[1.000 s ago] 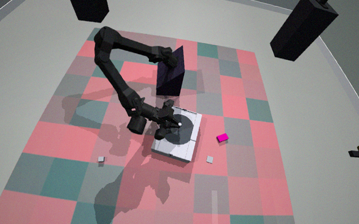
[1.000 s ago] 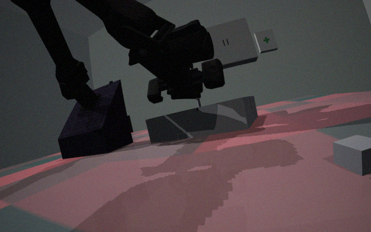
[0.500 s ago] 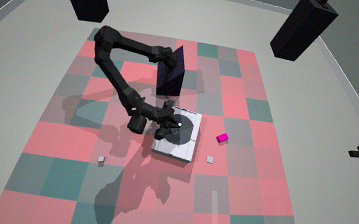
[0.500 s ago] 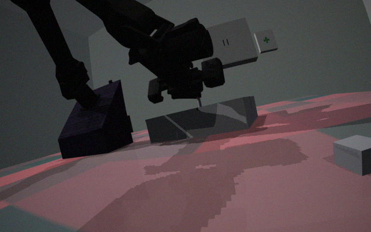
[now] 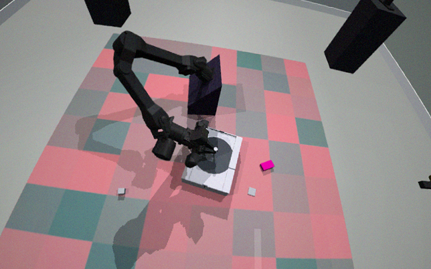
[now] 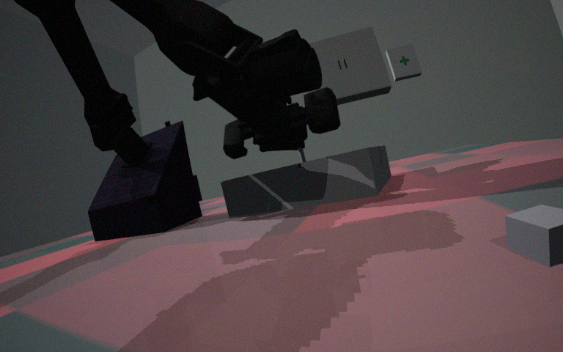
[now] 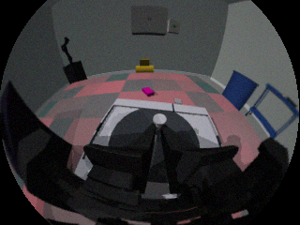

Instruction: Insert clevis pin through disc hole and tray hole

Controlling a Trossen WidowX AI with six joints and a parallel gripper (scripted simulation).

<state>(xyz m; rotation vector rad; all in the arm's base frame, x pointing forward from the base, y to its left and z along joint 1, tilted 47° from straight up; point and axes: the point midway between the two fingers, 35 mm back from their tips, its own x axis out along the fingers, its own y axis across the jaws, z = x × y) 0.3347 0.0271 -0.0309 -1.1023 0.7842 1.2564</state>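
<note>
The steel tray (image 5: 220, 182) (image 6: 348, 176) (image 7: 197, 111) stands on the checkered table. The dark, wide disc (image 5: 220, 164) (image 7: 183, 128) lies flat inside its rim. My gripper (image 5: 214, 150) (image 7: 157, 127) is shut on the pin, over the disc's middle area. The pin's round pale head (image 5: 215, 148) (image 7: 159, 119) shows on top at the fingertips. In the exterior view a short length of the pin's shank (image 6: 302, 155) shows below the gripper, slightly tilted, reaching down to the tray's top edge. Its lower end, the disc's hole and the tray's hole are hidden.
A magenta block (image 5: 267, 165) (image 7: 148, 91) and a flat grey block (image 5: 251, 191) (image 7: 177, 101) lie beyond the tray. Another grey block (image 5: 121, 191) (image 6: 535, 232) lies on the opposite side. The arm's dark wedge base (image 5: 205, 93) (image 6: 145, 195) stands close to the tray.
</note>
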